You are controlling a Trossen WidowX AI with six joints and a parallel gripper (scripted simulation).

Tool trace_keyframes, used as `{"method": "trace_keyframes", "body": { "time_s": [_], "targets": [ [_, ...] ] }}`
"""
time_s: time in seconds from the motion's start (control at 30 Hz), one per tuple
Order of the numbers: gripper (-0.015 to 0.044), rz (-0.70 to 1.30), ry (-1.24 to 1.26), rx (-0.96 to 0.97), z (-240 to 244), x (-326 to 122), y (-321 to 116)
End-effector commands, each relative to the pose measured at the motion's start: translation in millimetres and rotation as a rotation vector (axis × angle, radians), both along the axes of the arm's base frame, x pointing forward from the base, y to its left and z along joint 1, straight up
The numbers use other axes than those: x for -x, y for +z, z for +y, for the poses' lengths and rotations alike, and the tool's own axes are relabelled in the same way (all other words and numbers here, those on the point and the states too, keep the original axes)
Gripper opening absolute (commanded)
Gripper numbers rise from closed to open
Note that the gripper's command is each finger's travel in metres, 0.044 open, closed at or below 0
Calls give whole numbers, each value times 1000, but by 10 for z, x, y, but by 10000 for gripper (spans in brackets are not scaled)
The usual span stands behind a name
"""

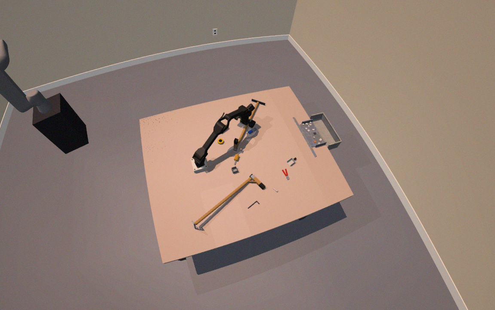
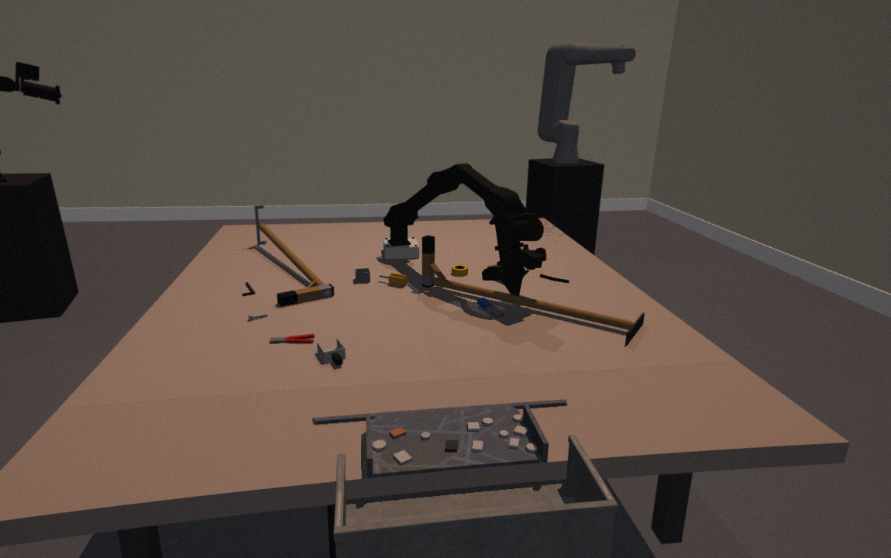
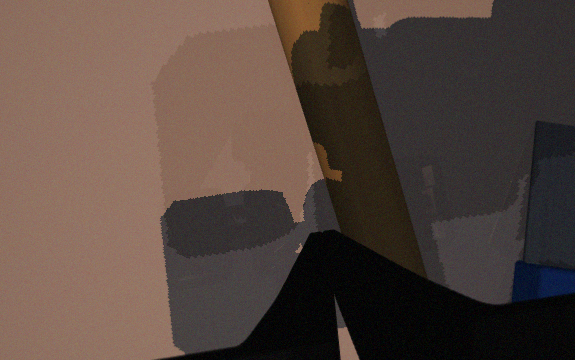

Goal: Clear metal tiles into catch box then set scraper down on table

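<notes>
My gripper [image 1: 246, 124] [image 2: 516, 292] [image 3: 322, 243] is shut and empty. Its fingertips are at the wooden shaft [image 1: 242, 132] [image 2: 573, 312] [image 3: 362, 125] of a long tool; whether they touch it is unclear. This tool has a wide dark blade [image 1: 258, 102] [image 2: 634, 328] and an upright handle with a black end [image 1: 236, 143] [image 2: 428, 260]. A second long wooden tool [image 1: 224, 200] [image 2: 293, 256] with a narrower metal head lies across the table. Several white tiles, an orange tile [image 1: 314, 141] [image 2: 397, 432] and a dark tile [image 2: 452, 445] lie on the steel plate [image 2: 428, 459]. The catch box [image 2: 469, 531] adjoins it.
A blue-handled tool [image 1: 250, 131] [image 2: 485, 303] [image 3: 557, 282] lies close beside the shaft. A yellow ring [image 1: 221, 141] [image 2: 459, 270] and a yellow part [image 1: 236, 157] [image 2: 397, 279] are near the handle. Red pliers [image 1: 285, 173] [image 2: 300, 339] and a grey bracket [image 1: 291, 162] [image 2: 325, 353] lie farther off.
</notes>
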State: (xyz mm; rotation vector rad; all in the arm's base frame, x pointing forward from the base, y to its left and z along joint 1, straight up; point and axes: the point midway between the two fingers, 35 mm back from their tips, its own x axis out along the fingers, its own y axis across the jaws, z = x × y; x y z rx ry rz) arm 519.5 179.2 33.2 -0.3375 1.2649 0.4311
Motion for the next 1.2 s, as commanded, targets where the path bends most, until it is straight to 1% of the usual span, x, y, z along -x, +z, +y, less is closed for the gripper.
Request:
{"method": "trace_keyframes", "body": {
  "time_s": [0.0, 0.33, 0.37, 0.87, 1.0, 1.17],
  "targets": [
    [0, 0, -4, 4, -68, -47, -29],
    [0, -1, -3, 5, -144, -109, -31],
    [0, -3, 0, 1, -78, -69, 12],
    [0, -48, -1, -14, -99, -4, 559],
    [0, -50, -2, -15, -96, 5, 592],
    [0, -47, -40, -18, 14, 140, 795]
  ]
}}
